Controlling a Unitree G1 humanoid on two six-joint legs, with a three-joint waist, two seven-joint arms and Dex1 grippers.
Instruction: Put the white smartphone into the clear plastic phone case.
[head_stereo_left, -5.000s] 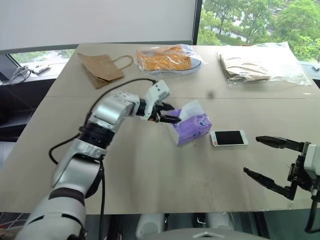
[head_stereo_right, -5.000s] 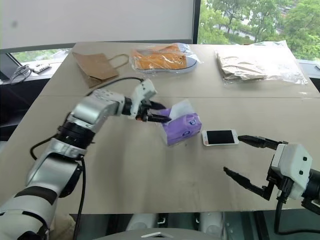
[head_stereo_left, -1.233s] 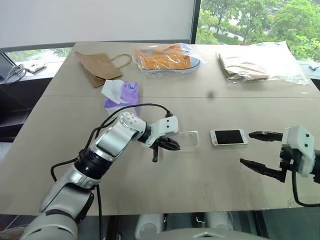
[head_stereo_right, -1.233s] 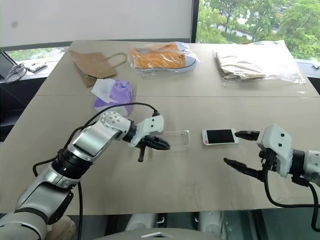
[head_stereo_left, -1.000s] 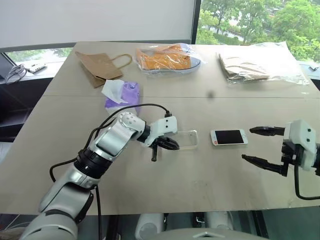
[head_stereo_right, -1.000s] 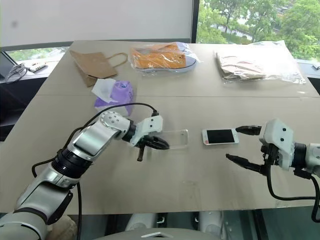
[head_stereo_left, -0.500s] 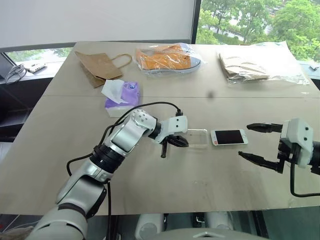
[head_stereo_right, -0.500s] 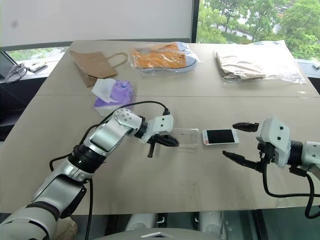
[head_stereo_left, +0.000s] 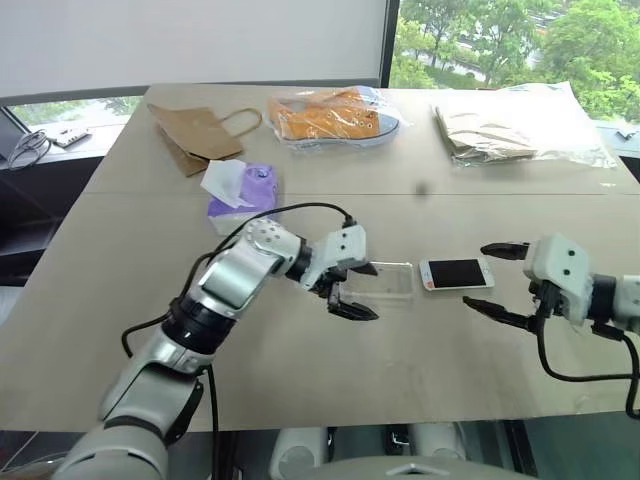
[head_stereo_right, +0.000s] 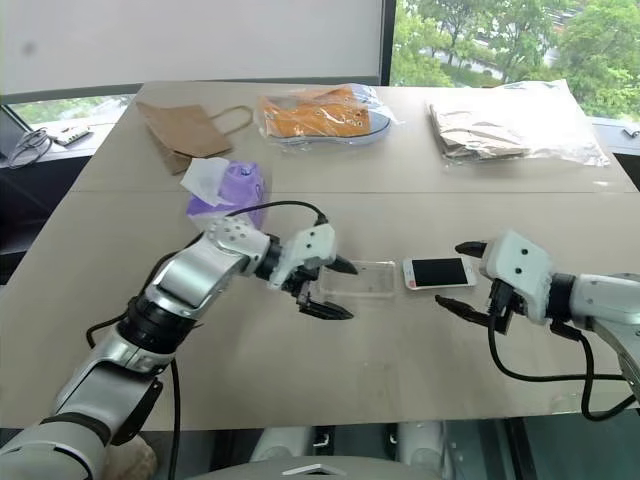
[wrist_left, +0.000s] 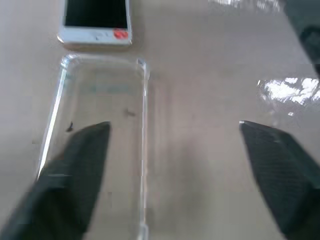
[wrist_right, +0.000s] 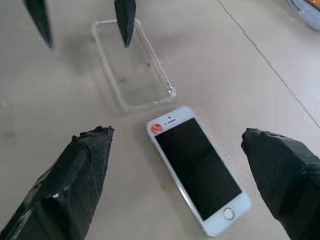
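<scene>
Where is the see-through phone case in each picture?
Left eye view: clear plastic phone case, flat mid-table, just left of the white smartphone.
Right eye view: case, again left of the phone.
Left wrist view: case.
Right wrist view: case.
Shared landmark: the phone's end with the red dot faces the case.

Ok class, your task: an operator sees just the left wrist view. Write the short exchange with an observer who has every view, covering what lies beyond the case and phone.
Operator: I see the case and one end of the phone. Where's the right gripper?
Observer: The right gripper hangs open just past the phone's other end, touching nothing.
Operator: Which way does the phone lie?
Observer: Screen up, with its home button at the end nearest the right gripper.
</scene>
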